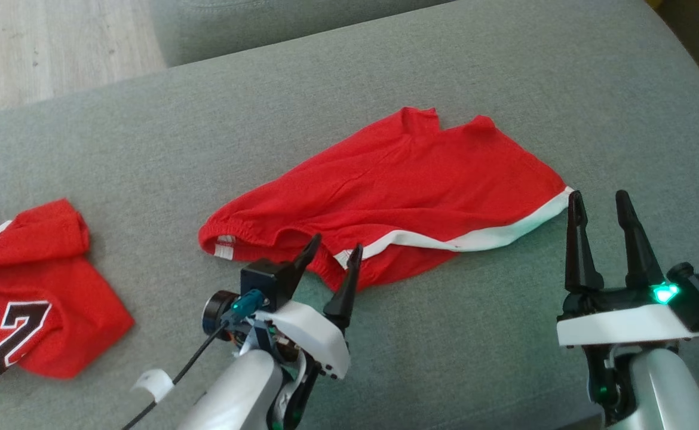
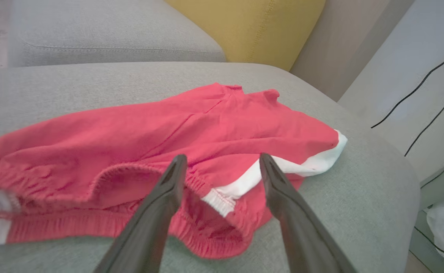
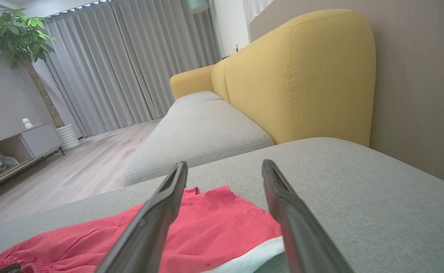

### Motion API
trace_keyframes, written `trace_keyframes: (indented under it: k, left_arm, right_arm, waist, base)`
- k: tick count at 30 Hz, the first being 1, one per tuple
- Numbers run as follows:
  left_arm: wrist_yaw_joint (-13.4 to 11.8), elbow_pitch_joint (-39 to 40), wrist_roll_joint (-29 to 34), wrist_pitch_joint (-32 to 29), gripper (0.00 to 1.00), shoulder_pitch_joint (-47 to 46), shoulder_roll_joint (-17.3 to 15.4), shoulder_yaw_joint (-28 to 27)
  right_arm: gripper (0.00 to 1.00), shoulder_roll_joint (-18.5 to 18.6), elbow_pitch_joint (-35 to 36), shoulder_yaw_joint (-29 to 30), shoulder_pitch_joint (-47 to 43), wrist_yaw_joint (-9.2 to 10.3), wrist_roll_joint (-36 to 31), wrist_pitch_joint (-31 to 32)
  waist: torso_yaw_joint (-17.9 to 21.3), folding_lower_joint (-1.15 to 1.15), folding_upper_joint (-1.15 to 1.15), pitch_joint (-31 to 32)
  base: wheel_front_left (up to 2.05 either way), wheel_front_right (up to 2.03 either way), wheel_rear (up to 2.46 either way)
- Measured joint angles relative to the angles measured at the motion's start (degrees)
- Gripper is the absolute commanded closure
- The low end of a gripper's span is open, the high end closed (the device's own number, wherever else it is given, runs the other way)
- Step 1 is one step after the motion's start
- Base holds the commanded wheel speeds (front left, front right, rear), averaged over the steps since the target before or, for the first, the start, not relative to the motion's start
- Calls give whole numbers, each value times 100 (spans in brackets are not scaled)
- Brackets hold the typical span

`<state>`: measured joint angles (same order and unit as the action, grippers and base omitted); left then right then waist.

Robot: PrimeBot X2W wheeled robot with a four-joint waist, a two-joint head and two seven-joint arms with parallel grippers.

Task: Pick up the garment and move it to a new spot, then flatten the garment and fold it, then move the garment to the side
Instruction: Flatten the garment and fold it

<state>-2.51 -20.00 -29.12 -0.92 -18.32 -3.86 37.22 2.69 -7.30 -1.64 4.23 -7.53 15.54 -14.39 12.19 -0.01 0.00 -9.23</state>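
The garment (image 1: 397,191) is a pair of red shorts with a white side stripe, lying loosely spread and creased on the grey cushion (image 1: 475,77). My left gripper (image 1: 333,249) stands open at the shorts' near edge, its fingertips over the elastic waistband (image 2: 207,197) and the end of the white stripe. Open too, my right gripper (image 1: 599,202) hovers just right of the white-trimmed corner (image 1: 555,206), not touching it. In the right wrist view the red cloth (image 3: 214,223) lies between and to the left of the fingers (image 3: 157,212).
A second red garment with black and white numbers (image 1: 21,298) lies crumpled at the cushion's left. A yellow backrest (image 3: 301,79) stands beyond the cushion. Wooden floor (image 1: 39,48) shows at the far left, and black cables (image 2: 427,94) hang on the right.
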Motion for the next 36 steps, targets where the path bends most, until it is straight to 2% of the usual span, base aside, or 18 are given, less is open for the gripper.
trace_keyframes:
  k: [3, 18, 34, 35, 36]
  left_arm:
    - [-51, -10, 1, -36, 0, 4, -43, 1]
    - [5, -168, -163, -460, 0, 14, -55, 160]
    - [58, -186, -219, -334, 0, -7, -52, 180]
    - [58, -187, -219, -328, 6, -7, -52, 183]
    - [66, -191, -219, -327, 38, -7, -52, 191]
  right_arm:
    - [0, 0, -4, 1, -8, 0, 0, 0]
    - [0, 0, -27, -32, -7, 0, -18, 0]
    - [0, 0, -40, -36, -4, 0, -15, 0]
    - [0, 0, -46, -34, -4, 0, -16, 0]
    - [0, 0, -55, -34, -4, 0, -16, 0]
  waist:
    - [-27, 0, 0, -3]
    - [88, 0, 0, -115]
    - [161, 1, 0, -174]
    - [155, 1, 0, -171]
    - [152, 1, 0, -169]
  base:
    - [0, 0, 0]
    - [0, 0, 0]
    - [0, 0, 0]
    - [0, 0, 0]
    - [0, 0, 0]
